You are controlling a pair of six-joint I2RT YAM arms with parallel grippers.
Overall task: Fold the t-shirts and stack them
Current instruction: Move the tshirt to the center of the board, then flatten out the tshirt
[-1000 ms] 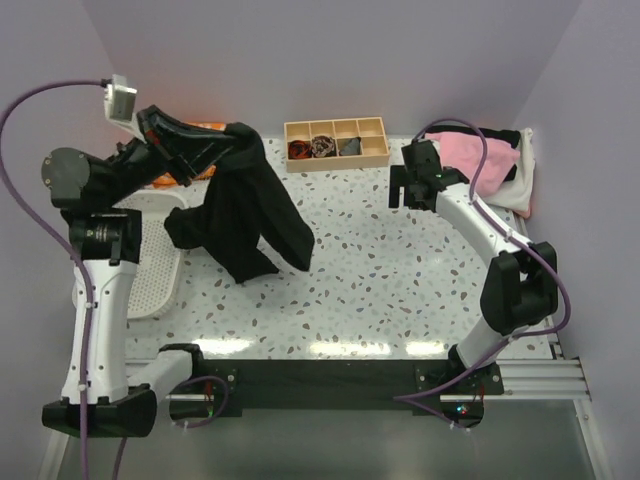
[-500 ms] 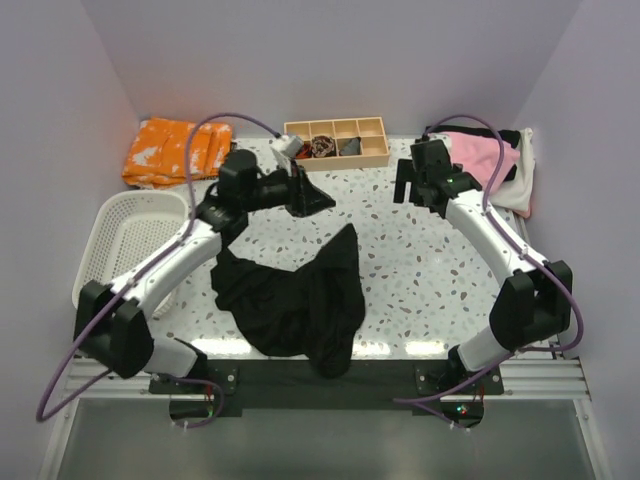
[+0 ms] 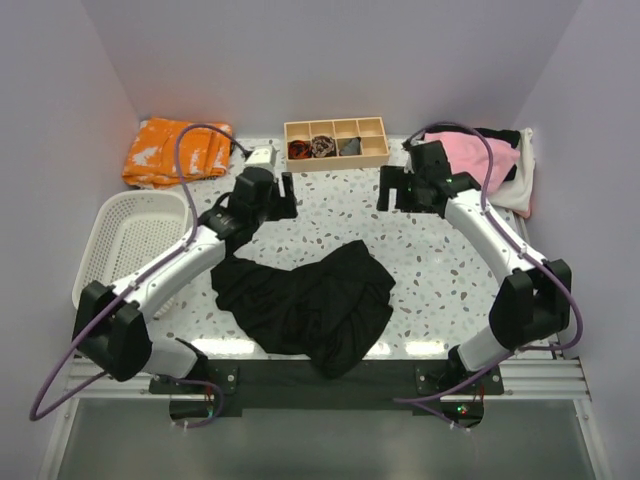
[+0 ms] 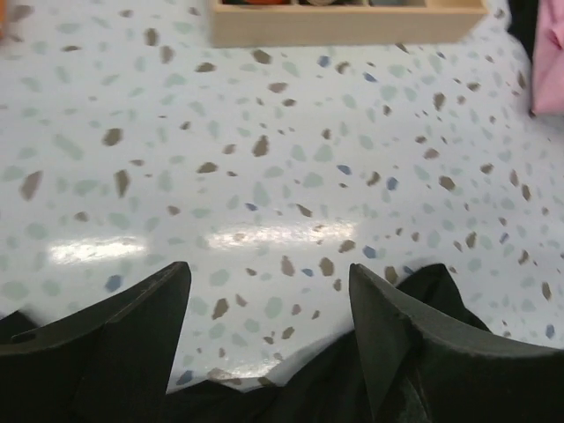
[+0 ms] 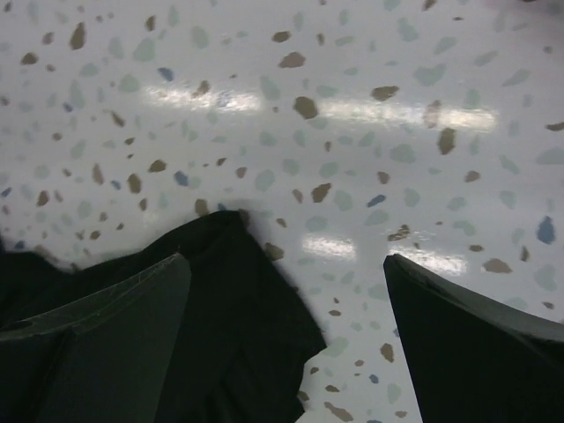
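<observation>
Cloth sits in a loose, crumpled heap on the near side of both tools: the black t-shirt (image 3: 310, 305) lies on the speckled surface (image 3: 430, 270), and its near edge reaches the front rim. The left tool (image 3: 285, 196) hovers over the surface just past the heap's far-left edge. Its fingers (image 4: 132, 335) are spread wide and grip nothing. In its wrist view only bare surface shows in the gap, with black fabric low behind the tips.

The right tool (image 3: 390, 190) hangs at about the same depth, off the heap's far-right side. It is also spread wide and empty. In its wrist view a corner of the black t-shirt lies under its left finger, not pinched.

Behind the right tool and to its right, a pink t-shirt (image 3: 470, 150) is piled with a white one (image 3: 525, 175) in the far corner. A wooden tray (image 3: 335, 142) of small compartments stands beyond the two tools, roughly between them. An orange cloth (image 3: 175, 150) lies beyond and to the left of the left tool. A white basket (image 3: 130, 240) sits to that tool's left and nearer.
</observation>
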